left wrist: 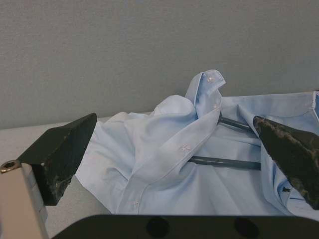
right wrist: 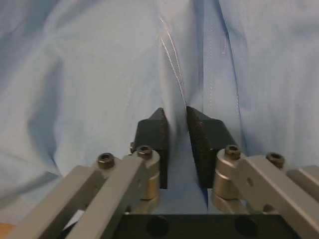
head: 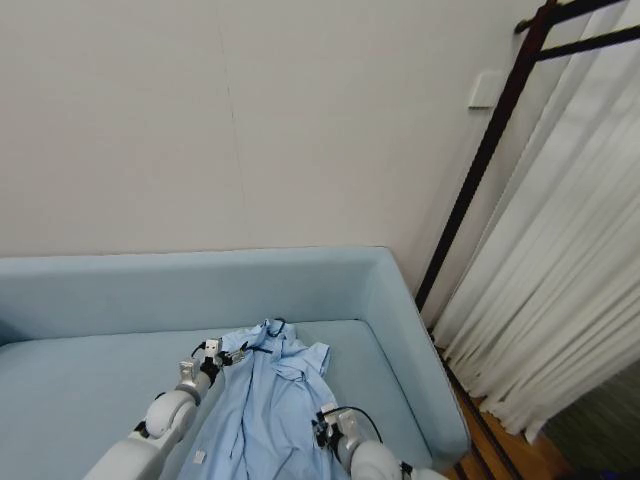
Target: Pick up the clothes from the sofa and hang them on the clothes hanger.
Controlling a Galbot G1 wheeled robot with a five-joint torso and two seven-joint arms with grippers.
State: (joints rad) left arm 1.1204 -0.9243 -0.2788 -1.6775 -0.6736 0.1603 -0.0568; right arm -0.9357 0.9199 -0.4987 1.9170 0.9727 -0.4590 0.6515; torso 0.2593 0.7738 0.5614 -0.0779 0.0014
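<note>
A light blue shirt [head: 265, 395] lies spread on the seat of the pale blue sofa [head: 100, 300], collar toward the backrest. Dark hanger bars [left wrist: 224, 162] show inside the shirt's neck opening. My left gripper [head: 226, 353] hovers open at the collar [left wrist: 207, 87], its fingers wide apart on either side of it [left wrist: 174, 119]. My right gripper [head: 322, 425] rests on the shirt's lower right part. Its black pads [right wrist: 152, 137] are pinched together on a raised fold of the shirt [right wrist: 99, 74], with the cloth running up between them [right wrist: 175, 112].
A dark metal clothes rack [head: 480, 170] rises to the right of the sofa's arm [head: 410, 340], against the wall. White curtains [head: 560, 280] hang farther right, with wooden floor [head: 500, 440] below them. The sofa seat left of the shirt is bare.
</note>
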